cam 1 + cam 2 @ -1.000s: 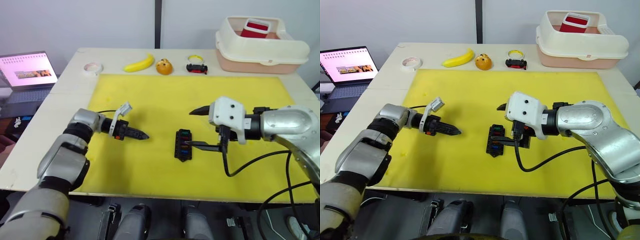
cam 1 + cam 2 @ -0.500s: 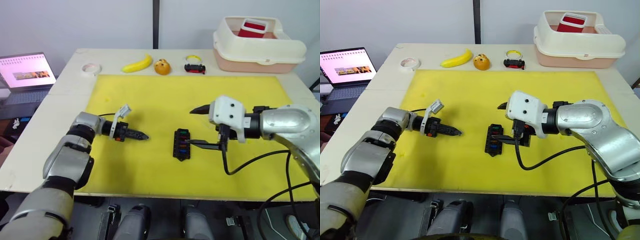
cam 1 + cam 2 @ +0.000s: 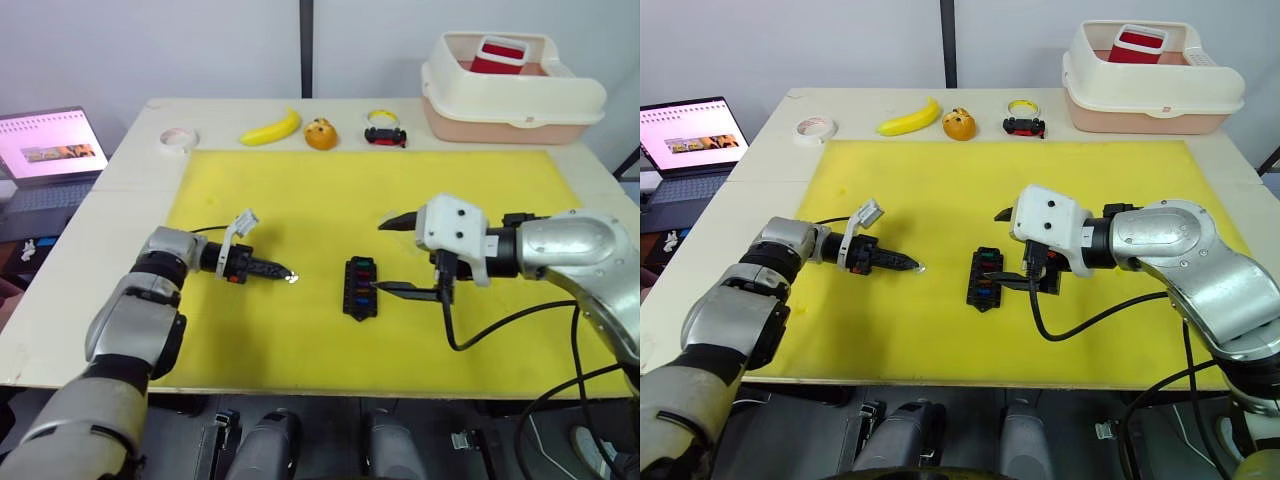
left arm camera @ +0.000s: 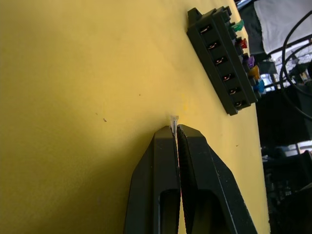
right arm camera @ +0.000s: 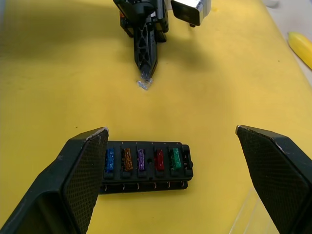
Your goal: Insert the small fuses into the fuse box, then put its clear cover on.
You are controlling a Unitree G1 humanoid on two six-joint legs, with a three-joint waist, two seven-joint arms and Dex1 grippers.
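Right wrist view shows the fuse box (image 5: 145, 168) lying on the yellow mat (image 5: 58, 73) between the wide-spread fingers of the right end effector (image 5: 178, 183), with five small fuses (image 5: 141, 159) seated in a row. The left end effector (image 4: 175, 127) is closed, pinching a small clear piece (image 5: 144, 85) at its tips, well apart from the box. A faint clear cover (image 5: 246, 214) edge lies near the right finger.

Head stereo pair looks fwd and down over both arms. L wrist cam sits close, low along the left gripper (image 4: 176, 127), fuse box (image 4: 222, 52) ahead of its tips. R wrist cam looks from above past the right gripper (image 5: 171, 136); both wrist cams share that box.
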